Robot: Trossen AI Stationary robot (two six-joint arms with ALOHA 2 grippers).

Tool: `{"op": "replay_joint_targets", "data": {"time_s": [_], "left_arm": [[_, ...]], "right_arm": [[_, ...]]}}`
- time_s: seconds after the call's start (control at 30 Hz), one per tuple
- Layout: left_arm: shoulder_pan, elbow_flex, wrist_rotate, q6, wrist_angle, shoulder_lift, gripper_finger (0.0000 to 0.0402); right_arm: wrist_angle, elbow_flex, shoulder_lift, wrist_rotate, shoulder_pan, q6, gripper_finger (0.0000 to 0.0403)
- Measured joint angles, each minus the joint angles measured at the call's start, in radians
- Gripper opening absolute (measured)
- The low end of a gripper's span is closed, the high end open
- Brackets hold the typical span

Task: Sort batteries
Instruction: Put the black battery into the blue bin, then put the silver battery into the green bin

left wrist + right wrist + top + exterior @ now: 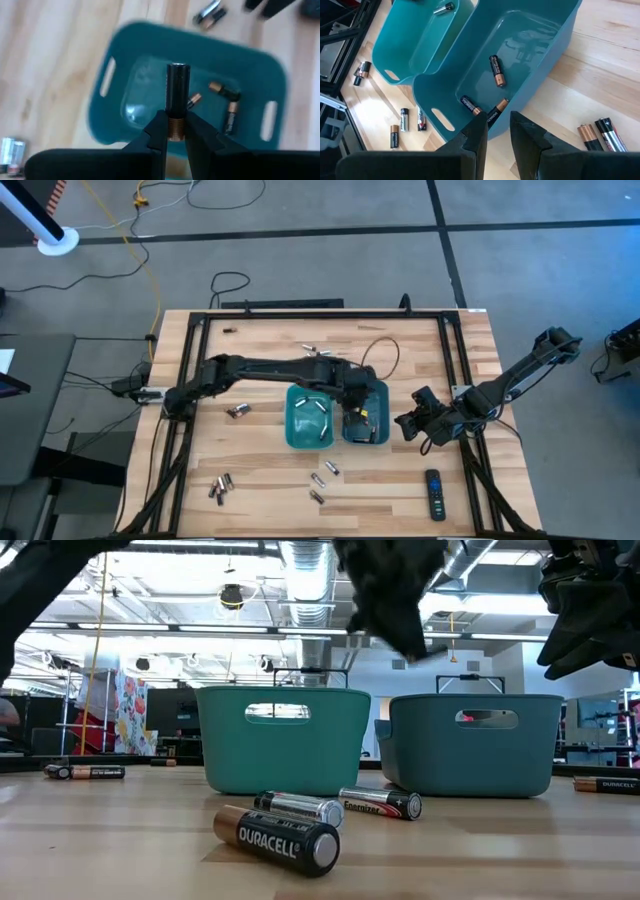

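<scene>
Here, the left gripper's [175, 131] fingers [156, 131] are clamped on the copper-coloured end of a dark battery [177, 92], which stands upright between them; this gripper hangs directly over the darker blue-teal bin [150, 45], and three more dark batteries with copper ends [229, 107] lie on that bin's floor; seen from above, the left arm reaches from the left edge of the desk [260, 480] across to this bin [379, 392], which sits close beside the lighter teal bin [296, 430] on its left; the lighter bin holds a few silvery-white batteries [318, 406]; the right gripper [496, 131] hovers just beside the blue-teal bin on its right side, its fingers a little apart with nothing between them; loose batteries are scattered over the wooden desk: a small group near the front left corner [220, 486], a few in front of the bins [325, 475], a pair to the left of the bins [237, 411], and some behind the bins [315, 350]; at desk level, a Duracell battery [277, 837] lies nearest the camera, with two silvery batteries [340, 806] just behind it; a black remote control [434, 493] lies near the front right corner.
</scene>
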Motion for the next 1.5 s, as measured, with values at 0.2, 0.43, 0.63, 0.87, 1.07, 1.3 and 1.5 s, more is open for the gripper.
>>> {"op": "replay_joint_targets", "data": {"time_s": [0.2,0.43,0.63,0.87,1.07,1.3,1.5], "left_arm": [[-0.011,0.000,0.016,-0.063,-0.013,0.091,0.0038],[-0.019,-0.001,0.061,-0.113,-0.025,0.150,0.0041],[-0.025,0.000,0.063,-0.118,-0.002,0.143,0.0067],[-0.024,0.000,0.061,-0.135,0.002,0.141,0.0109],[-0.024,0.000,0.083,-0.141,0.001,0.141,0.0153],[-0.024,0.041,0.109,-0.123,-0.019,0.136,0.0175],[-0.037,0.170,0.108,-0.088,-0.137,0.131,0.0175]], "right_arm": [[-0.001,0.000,0.000,0.000,0.000,0.000,0.0103],[-0.003,0.000,0.000,0.000,0.000,0.000,0.0103],[-0.003,0.000,0.000,0.000,0.000,0.000,0.0103],[-0.004,0.000,0.000,0.000,0.000,0.000,0.0103],[-0.004,0.000,0.000,0.000,0.000,-0.003,0.0103],[-0.004,0.000,0.000,0.000,0.000,-0.002,0.0103],[-0.004,0.000,0.000,0.000,0.000,0.000,0.0103]]}}
